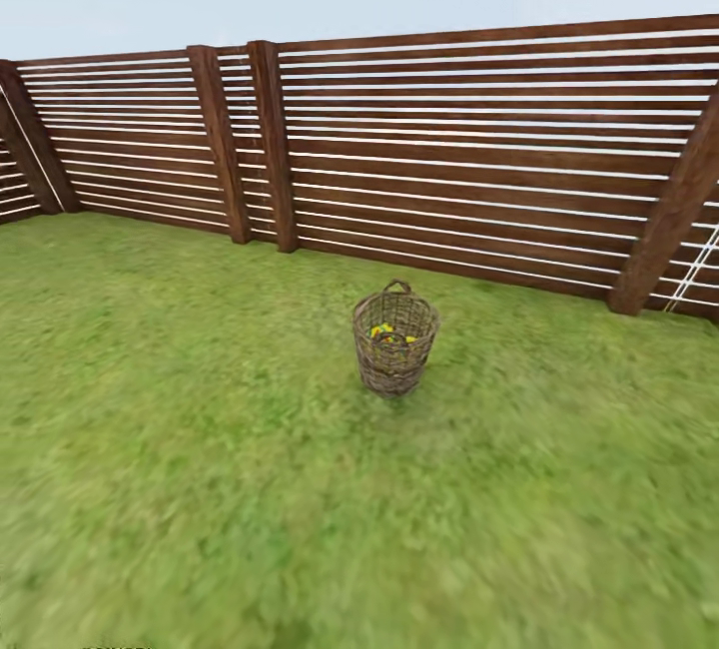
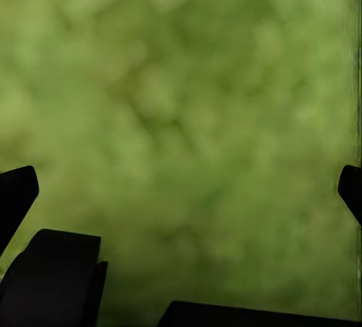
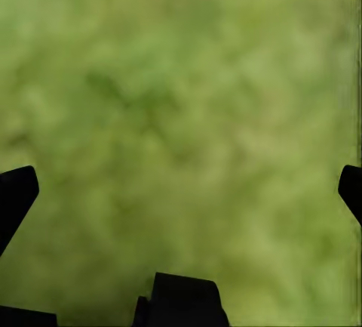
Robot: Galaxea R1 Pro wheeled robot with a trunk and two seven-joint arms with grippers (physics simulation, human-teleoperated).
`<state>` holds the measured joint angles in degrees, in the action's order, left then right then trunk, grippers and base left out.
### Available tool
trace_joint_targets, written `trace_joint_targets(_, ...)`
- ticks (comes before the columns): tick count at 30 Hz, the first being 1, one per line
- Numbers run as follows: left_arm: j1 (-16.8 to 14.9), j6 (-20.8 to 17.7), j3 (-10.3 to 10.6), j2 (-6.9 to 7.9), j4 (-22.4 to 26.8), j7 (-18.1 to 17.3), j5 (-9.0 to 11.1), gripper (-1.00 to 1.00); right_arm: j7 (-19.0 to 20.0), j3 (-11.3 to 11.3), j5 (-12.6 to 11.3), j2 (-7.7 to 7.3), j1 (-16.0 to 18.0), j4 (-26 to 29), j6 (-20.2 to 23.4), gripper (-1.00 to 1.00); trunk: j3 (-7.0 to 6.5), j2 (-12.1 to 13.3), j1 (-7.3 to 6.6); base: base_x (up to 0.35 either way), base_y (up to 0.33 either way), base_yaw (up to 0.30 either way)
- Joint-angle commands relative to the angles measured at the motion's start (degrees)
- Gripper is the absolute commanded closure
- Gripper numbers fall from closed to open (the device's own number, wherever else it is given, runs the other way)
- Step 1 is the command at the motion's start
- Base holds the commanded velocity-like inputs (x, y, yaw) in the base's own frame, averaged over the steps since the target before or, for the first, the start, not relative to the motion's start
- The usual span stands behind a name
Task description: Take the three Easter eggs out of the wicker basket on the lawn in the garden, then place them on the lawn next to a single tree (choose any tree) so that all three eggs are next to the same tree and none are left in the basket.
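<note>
Head view: brown wicker basket [image 1: 395,341] w/ yellow eggs [image 1: 390,332]

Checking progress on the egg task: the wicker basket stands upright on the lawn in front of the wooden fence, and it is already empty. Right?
Not quite. The wicker basket does stand upright on the lawn before the wooden fence, but it is not empty: the head view shows the yellow Easter eggs inside it.

head cam looks forward and down across the bright green grass lawn [image 1: 180,449] toward the far brown slatted wooden fence [image 1: 479,150]; both wrist cams face straight down, close over that same grass.
</note>
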<state>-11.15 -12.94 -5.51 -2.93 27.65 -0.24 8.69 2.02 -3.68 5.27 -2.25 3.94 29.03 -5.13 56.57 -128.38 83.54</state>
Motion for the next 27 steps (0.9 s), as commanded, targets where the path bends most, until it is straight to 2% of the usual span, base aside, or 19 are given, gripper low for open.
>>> trace_joint_targets(1, -0.01, -0.42, -0.29, -0.05, 0.13, -0.02, 0.54, -1.0, 0.0, -0.1, 0.53, -0.04, 0.02, -0.03, -0.14, -1.0, 0.05, -0.02, 0.01, 0.171, -0.301, 0.289)
trace_joint_targets(27, -0.01, -0.42, -0.29, -0.08, 0.13, -0.02, 0.54, -1.0, 0.0, -0.1, 0.53, -0.04, 0.02, -0.2, -0.14, -1.0, 0.05, -0.02, 0.01, 0.154, -0.308, 0.289)
